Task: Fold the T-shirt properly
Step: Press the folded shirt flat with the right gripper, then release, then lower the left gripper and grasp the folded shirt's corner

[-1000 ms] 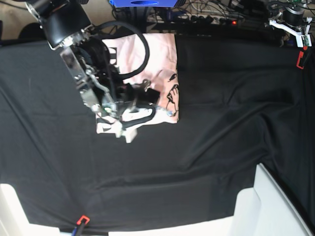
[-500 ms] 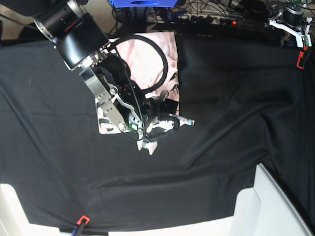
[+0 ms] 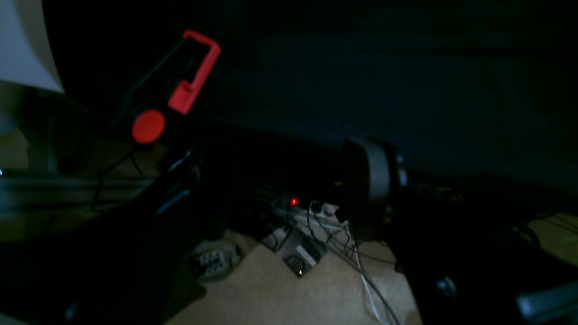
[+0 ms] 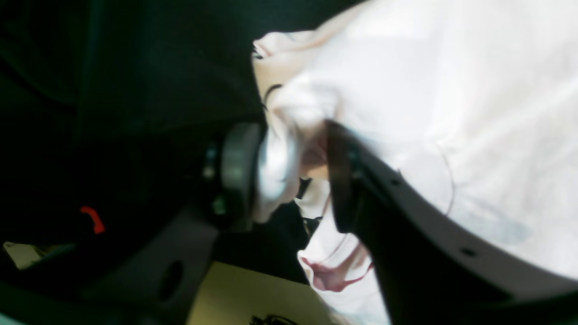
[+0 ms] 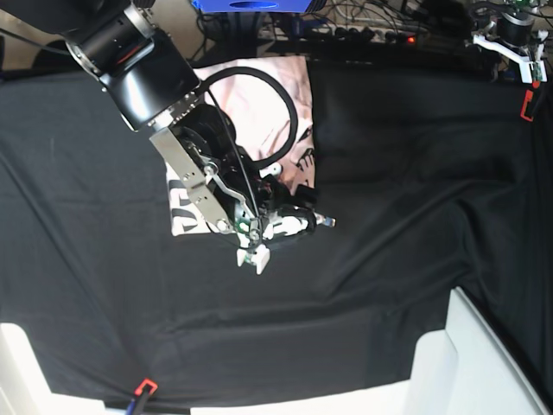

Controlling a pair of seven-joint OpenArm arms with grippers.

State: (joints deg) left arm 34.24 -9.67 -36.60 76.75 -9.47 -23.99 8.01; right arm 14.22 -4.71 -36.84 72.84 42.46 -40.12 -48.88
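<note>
Black cloth (image 5: pixel 406 225) covers the whole table, and the pale pink T-shirt (image 5: pixel 276 95) lies on its far side as a folded rectangle, lettering showing along the near edge. Over that near edge hangs the right gripper (image 5: pixel 281 232); the right wrist view shows its jaws parted with a bunched fold of pink fabric between them, and whether they grip or only straddle it I cannot tell. The left gripper (image 5: pixel 510 39) sits well apart at the far corner, beside a red clamp (image 5: pixel 525 104); its jaws are part open. My judgement: a fold is being set down. Next, lift clear without dragging the hem.
</note>
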